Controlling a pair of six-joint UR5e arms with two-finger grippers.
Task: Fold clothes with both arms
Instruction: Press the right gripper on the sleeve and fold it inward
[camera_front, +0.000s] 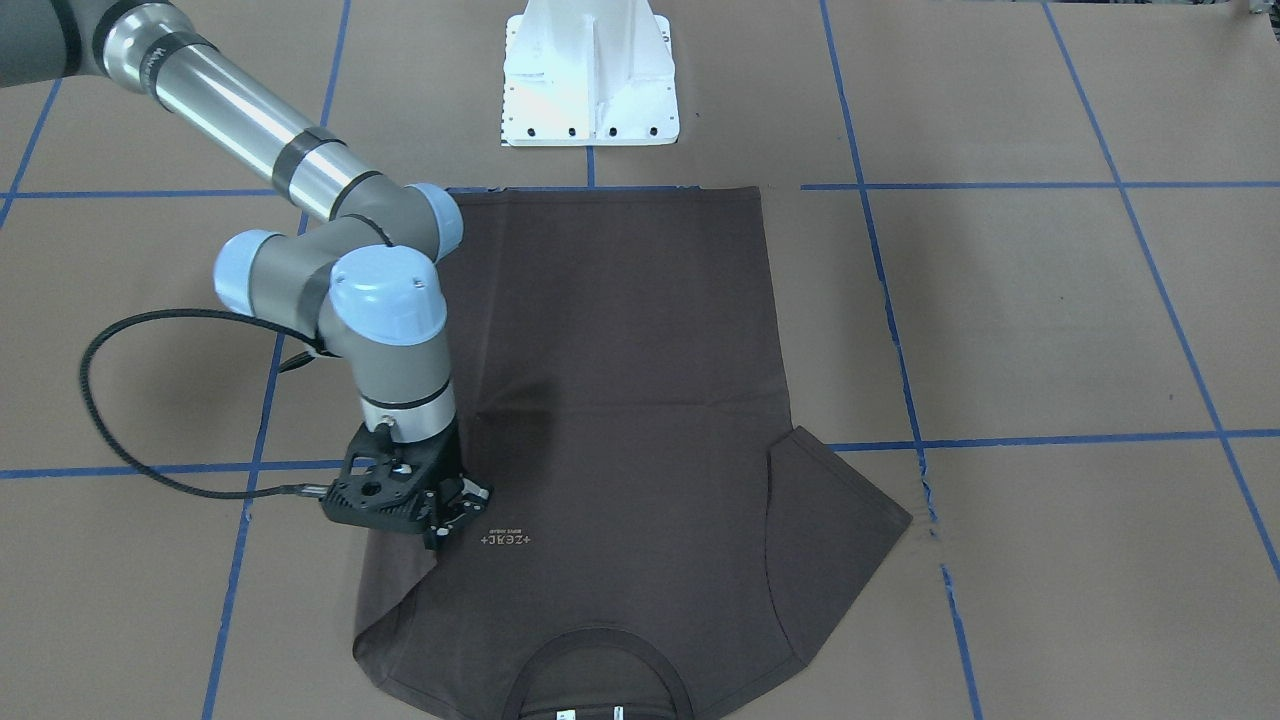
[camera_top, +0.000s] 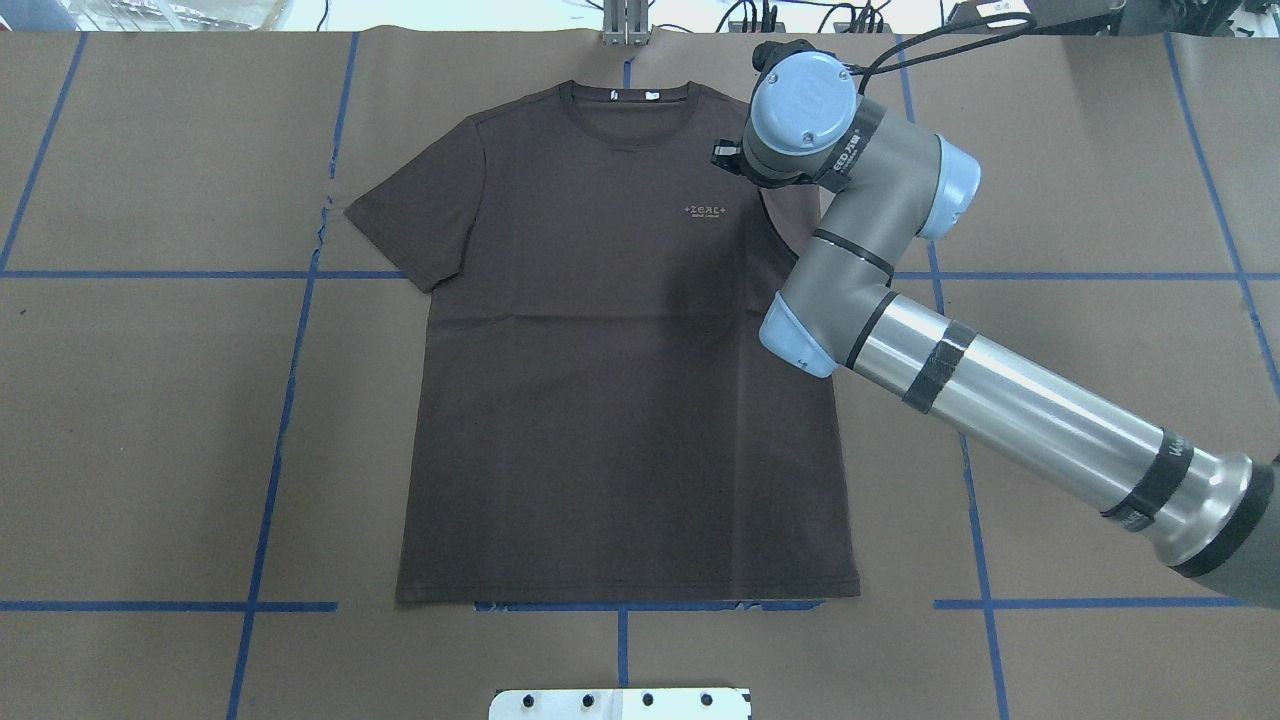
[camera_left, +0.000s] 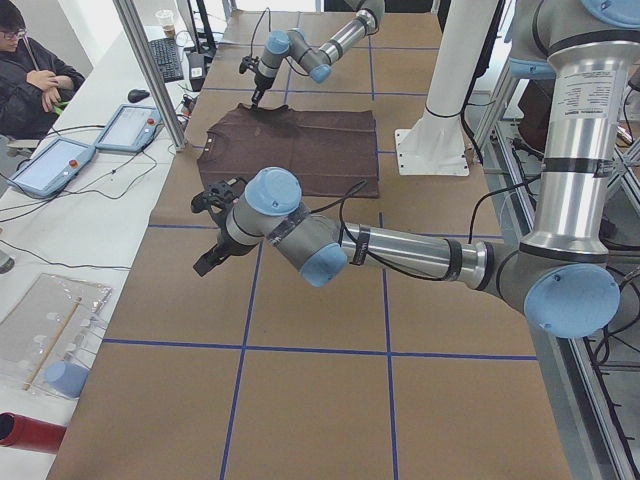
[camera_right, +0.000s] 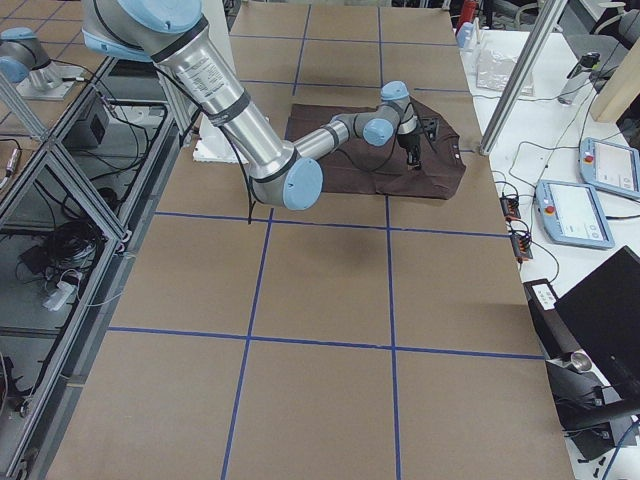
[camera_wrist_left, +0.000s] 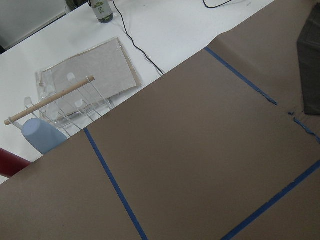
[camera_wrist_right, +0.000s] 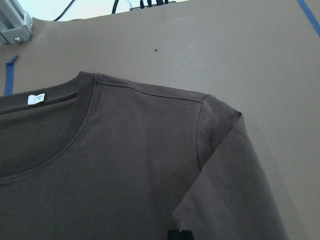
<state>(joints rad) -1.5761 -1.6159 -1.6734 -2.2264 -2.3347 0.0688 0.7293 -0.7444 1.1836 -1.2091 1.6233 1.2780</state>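
Squarely in the middle of the paper-covered table (camera_top: 150, 400) lies a dark brown shirt (camera_top: 620, 380), spread flat with its front facing up. Its long axis runs straight away from the robot. The hem (camera_top: 620, 598) is nearest the white base (camera_front: 590, 90), and the collar (camera_top: 625, 120) points to the far edge. A small pale print (camera_top: 704, 210) sits on the chest, on the robot's right of the midline. The sleeve (camera_top: 410, 215) on the robot's left is spread outward. The other sleeve (camera_wrist_right: 235, 165) is turned in over the shoulder and chest.

The right gripper (camera_front: 462, 508) points down at that turned-in sleeve, just beside the print. In its wrist view the fingertips (camera_wrist_right: 179, 234) show as one narrow black tip where the fold's corner ends, so the fingers look closed on a pinch of sleeve.

The left gripper (camera_left: 207, 262) is over bare paper off the shirt's left side, clear of the cloth. Only the left side view shows it, so I cannot tell how its fingers stand.

On a white side table beyond that end lies a clear tray (camera_left: 28, 318) with a wooden stick (camera_wrist_left: 50, 102) across it. A blue rounded thing (camera_wrist_left: 42, 136) sits at its corner; whether it is inside the tray I cannot tell.
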